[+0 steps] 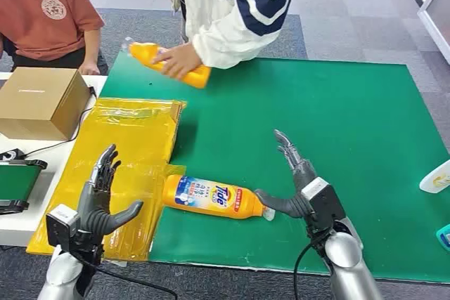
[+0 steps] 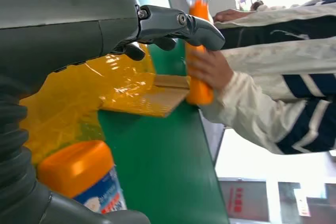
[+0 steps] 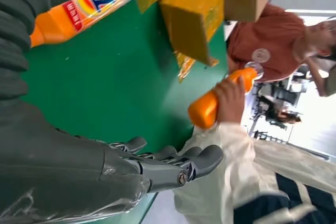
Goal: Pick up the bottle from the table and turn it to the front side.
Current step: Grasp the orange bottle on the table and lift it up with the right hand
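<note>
An orange Tide bottle (image 1: 212, 197) lies on its side on the green mat (image 1: 318, 124), label up, cap toward my right. Its base rests on the edge of a piece of cardboard covered in yellow tape. My left hand (image 1: 103, 198) hovers open just left of the base, over the cardboard, fingers spread. My right hand (image 1: 294, 180) is open beside the cap end, its thumb close to the neck; whether it touches I cannot tell. The left wrist view has the bottle's base (image 2: 85, 174) under my left hand (image 2: 79, 30). The right wrist view has the label (image 3: 79, 9) beyond my right hand (image 3: 99, 171).
At the mat's far edge a person's hand (image 1: 180, 60) holds a second orange bottle (image 1: 143, 53). Another person sits at the back left behind a cardboard box (image 1: 42, 100). A white object (image 1: 436, 177) and a teal one (image 1: 444, 235) lie at the right edge.
</note>
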Robot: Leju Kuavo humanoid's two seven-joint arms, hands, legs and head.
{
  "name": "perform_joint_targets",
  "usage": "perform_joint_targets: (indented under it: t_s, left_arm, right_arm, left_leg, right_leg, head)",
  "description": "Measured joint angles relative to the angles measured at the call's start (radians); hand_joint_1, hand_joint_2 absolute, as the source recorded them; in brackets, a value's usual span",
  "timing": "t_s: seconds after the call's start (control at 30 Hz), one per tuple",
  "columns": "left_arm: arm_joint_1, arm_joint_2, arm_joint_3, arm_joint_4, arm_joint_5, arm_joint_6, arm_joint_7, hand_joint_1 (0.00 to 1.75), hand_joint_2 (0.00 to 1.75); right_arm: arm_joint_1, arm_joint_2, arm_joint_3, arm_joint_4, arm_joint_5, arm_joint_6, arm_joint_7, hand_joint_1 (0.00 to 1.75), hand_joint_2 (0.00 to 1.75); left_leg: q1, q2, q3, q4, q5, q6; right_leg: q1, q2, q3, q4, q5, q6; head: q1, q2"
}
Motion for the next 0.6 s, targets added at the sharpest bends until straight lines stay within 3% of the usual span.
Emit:
perform_joint_targets:
  t_s: [0.4,0.6]
  left_arm:
    - [-0.061,0.002,0.006,0.131,-0.005,-0.034,0.001,0.0,1.75]
    - [-0.071,0.002,0.012,0.175,-0.003,-0.049,-0.002,0.0,1.75]
  right_arm:
    - [-0.069,0.016,0.028,0.15,0.061,-0.016,0.005,0.0,1.75]
    - [-0.084,0.024,0.048,0.224,0.147,-0.041,0.052,0.0,1.75]
  left_leg:
    - [0.0,0.0,0.0,0.0,0.0,0.0]
    - [0.0,0.0,0.0,0.0,0.0,0.0]
  right_leg:
    - [0.0,0.0,0.0,0.0,0.0,0.0]
    - [0.0,0.0,0.0,0.0,0.0,0.0]
  head:
    - [0.0,0.0]
    - [0.0,0.0]
